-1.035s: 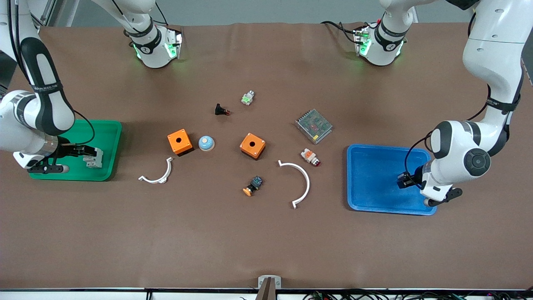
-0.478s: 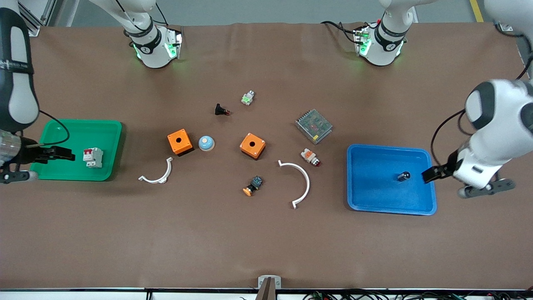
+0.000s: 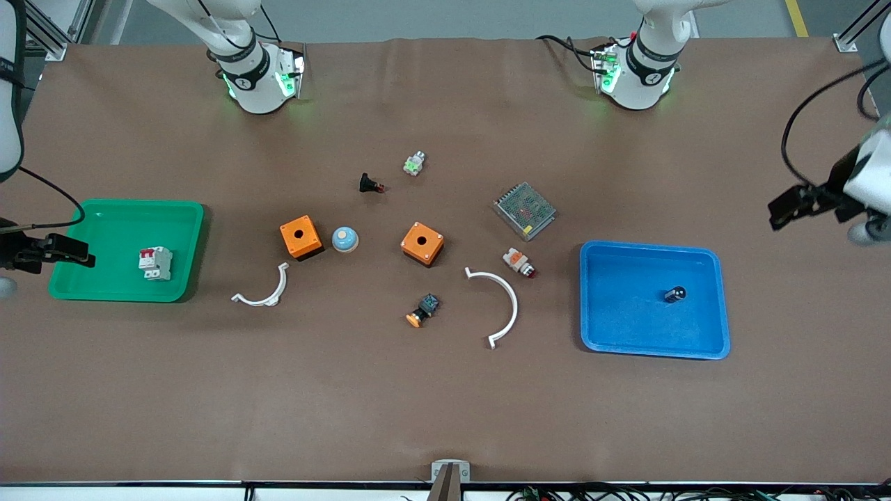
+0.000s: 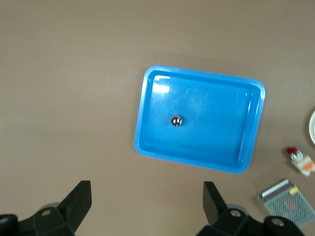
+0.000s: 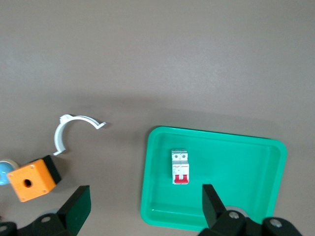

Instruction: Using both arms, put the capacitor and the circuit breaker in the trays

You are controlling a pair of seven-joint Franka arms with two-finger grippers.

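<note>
The capacitor (image 3: 674, 294), a small black cylinder, stands in the blue tray (image 3: 619, 334); it also shows in the left wrist view (image 4: 176, 120) in that tray (image 4: 246, 147). The circuit breaker (image 3: 154, 263), white with red levers, lies in the green tray (image 3: 104, 223); the right wrist view shows it (image 5: 180, 167) in that tray (image 5: 256, 196). My left gripper (image 3: 790, 205) is open and empty, up in the air past the blue tray at the left arm's end of the table. My right gripper (image 3: 66, 252) is open and empty, over the green tray's outer edge.
Between the trays lie two orange boxes (image 3: 301, 236) (image 3: 422, 243), a blue dome (image 3: 344, 239), two white curved pieces (image 3: 264, 292) (image 3: 502, 303), a metal mesh box (image 3: 525, 210), a white-and-orange button (image 3: 518, 262), a black push-button piece (image 3: 370, 184) and other small parts.
Both grippers let go of their things and drew back from the trays toward the table's ends, rising. The capacitor and the circuit breaker stay in their trays.
</note>
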